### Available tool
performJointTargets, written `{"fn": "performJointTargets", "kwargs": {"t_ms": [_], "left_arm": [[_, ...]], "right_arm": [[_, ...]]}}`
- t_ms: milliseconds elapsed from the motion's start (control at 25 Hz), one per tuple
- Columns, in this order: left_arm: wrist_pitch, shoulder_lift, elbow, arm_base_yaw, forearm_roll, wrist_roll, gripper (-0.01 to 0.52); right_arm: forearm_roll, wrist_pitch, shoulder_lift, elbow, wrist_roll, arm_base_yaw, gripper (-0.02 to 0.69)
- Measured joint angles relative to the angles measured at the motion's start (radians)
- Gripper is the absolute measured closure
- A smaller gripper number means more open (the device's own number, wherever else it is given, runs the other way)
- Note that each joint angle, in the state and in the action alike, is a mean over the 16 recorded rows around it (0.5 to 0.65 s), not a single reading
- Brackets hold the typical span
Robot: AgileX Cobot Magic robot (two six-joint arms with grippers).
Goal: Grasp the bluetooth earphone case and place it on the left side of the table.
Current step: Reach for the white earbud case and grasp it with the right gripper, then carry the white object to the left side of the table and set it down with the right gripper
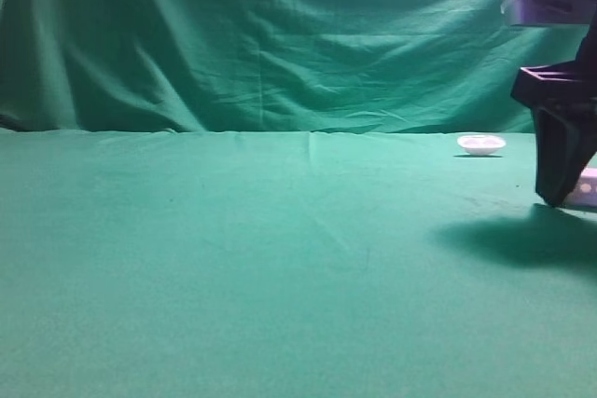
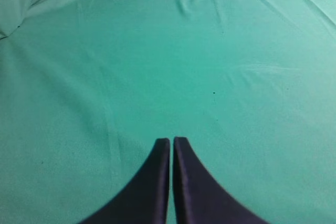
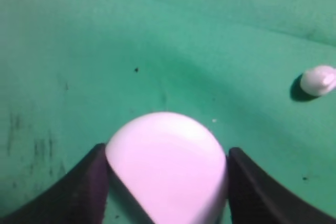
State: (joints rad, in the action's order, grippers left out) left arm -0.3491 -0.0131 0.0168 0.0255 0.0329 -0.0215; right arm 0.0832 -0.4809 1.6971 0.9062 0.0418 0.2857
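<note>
The bluetooth earphone case [image 3: 167, 167], white and glossy with a rounded end, lies on the green table [image 1: 233, 258] at the far right. Only a sliver of it [image 1: 587, 189] shows past the arm in the exterior view. My right gripper [image 3: 165, 153] is down at the cloth, its two black fingers pressed against both sides of the case; in the exterior view the gripper [image 1: 558, 199] reaches the table by the right edge. My left gripper [image 2: 171, 140] is shut and empty over bare cloth, and is out of the exterior view.
A shallow white dish [image 1: 481, 144] sits at the back right, left of the right arm. A tiny white pebble-like piece [image 3: 318, 80] lies on the cloth beyond the case to the right. The green backdrop [image 1: 280, 34] hangs behind the table.
</note>
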Motion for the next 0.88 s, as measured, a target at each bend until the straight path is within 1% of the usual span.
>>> {"fn": "performJointTargets", "kwargs": {"t_ms": [200,360,600,880], "left_arm": [[0.000,0.000,0.000,0.000,0.000,0.000,0.514],[0.000,0.000,0.000,0.000,0.000,0.000,0.514],[0.000,0.000,0.000,0.000,0.000,0.000,0.514],[0.000,0.000,0.000,0.000,0.000,0.000,0.514]], "right_arm": [[-0.023,-0.109,0.007,0.133,0.001,0.028,0.243],[-0.047,-0.200,0.037,0.289,0.004,0.090,0.243],[-0.084,-0.314,0.166,0.587,0.007,0.245,0.243],[-0.102,-0.391,0.425,0.939,0.010,0.451,0.243]]}}
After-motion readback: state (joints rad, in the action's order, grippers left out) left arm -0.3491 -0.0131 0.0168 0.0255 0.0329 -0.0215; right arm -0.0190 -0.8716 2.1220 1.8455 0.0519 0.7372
